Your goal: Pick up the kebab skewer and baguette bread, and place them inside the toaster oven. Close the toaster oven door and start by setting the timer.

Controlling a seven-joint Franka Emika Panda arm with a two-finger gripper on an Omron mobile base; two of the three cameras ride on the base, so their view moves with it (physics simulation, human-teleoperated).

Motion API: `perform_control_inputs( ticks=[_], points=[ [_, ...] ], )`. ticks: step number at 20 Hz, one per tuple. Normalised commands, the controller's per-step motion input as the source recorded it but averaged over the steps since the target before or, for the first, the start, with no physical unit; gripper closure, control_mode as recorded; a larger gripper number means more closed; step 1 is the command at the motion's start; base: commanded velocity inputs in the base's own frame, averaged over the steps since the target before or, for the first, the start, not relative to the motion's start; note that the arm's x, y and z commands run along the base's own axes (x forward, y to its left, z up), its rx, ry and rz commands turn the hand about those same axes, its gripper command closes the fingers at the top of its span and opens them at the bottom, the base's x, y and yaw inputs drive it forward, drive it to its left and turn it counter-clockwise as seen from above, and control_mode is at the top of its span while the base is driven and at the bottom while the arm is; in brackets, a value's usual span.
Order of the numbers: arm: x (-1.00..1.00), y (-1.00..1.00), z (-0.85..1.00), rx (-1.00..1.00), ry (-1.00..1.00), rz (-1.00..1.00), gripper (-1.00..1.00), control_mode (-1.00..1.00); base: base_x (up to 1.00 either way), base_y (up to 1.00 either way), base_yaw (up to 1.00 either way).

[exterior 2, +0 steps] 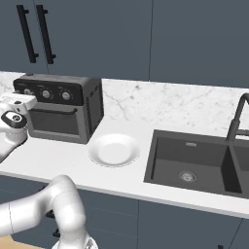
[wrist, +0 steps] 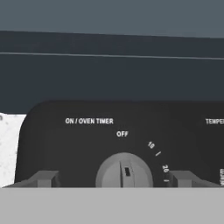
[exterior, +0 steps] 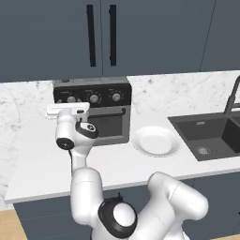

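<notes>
The toaster oven [exterior: 93, 112] [exterior 2: 61, 109] stands on the counter by the back wall. Its door [exterior: 110, 124] [exterior 2: 53, 121] is up and shut, its glass dark. My gripper [wrist: 113, 178] [exterior: 67, 110] is open and level with the oven's left knob [wrist: 124, 170], labelled ON / OVEN TIMER. One fingertip [wrist: 43, 178] stands left of the knob and the other right of it, both apart from it. The knob's marker points up, just right of OFF. The kebab skewer and the baguette bread are hidden from me.
A white plate [exterior: 156, 140] [exterior 2: 114, 149] lies bare on the counter right of the oven. Further right is a dark sink [exterior: 208, 133] [exterior 2: 194, 163] with a black tap [exterior 2: 238, 116]. Dark wall cabinets [exterior: 101, 35] hang above.
</notes>
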Motion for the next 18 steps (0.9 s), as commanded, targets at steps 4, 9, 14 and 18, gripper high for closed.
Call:
perform_control_inputs(
  ticks=[4,9,14,18],
  points=[
    [0.0,0.0,0.02,0.0,-0.05,0.0,-1.0,-1.0,0.0,0.0,0.0],
    [0.0,-0.03,0.09,0.0,-0.04,0.0,-1.0,-1.0,0.0,0.0,0.0],
    [0.0,-0.09,0.09,0.0,-0.01,0.0,-1.0,-1.0,0.0,0.0,0.0],
    [0.0,-0.04,0.18,0.04,0.0,0.0,-1.0,-1.0,0.0,0.0,0.0]
  ],
)
